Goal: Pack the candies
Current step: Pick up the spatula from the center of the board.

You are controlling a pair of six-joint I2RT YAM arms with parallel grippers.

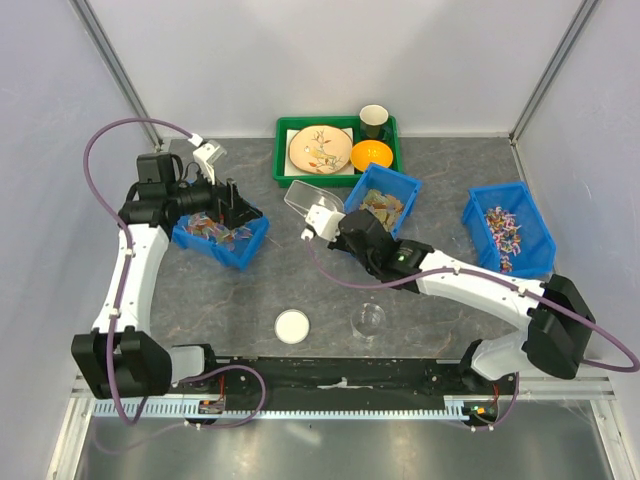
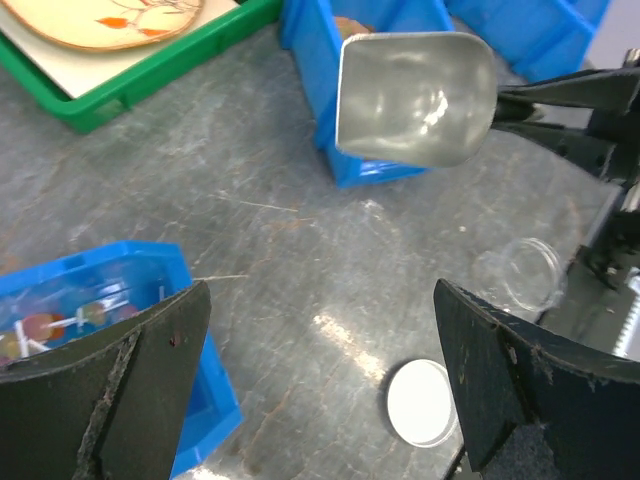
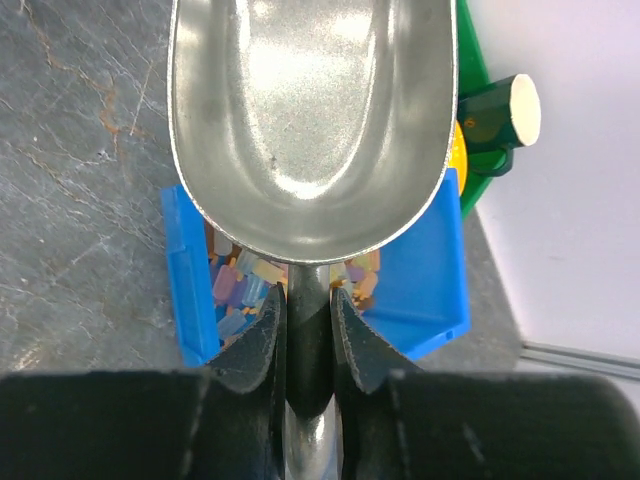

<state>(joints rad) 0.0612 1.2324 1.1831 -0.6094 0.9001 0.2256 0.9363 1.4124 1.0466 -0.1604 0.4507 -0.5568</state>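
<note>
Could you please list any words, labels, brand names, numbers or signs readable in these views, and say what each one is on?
No readable text in any view.
plate: a painted motif only, no lettering.
metal scoop: bare, no stamp visible.
wrapped sweets in the blue bins: any print is too small and blurred to read.
white lid and clear jar: unmarked.

Bright even overhead light; glare on scoop; jaws blurred.
</note>
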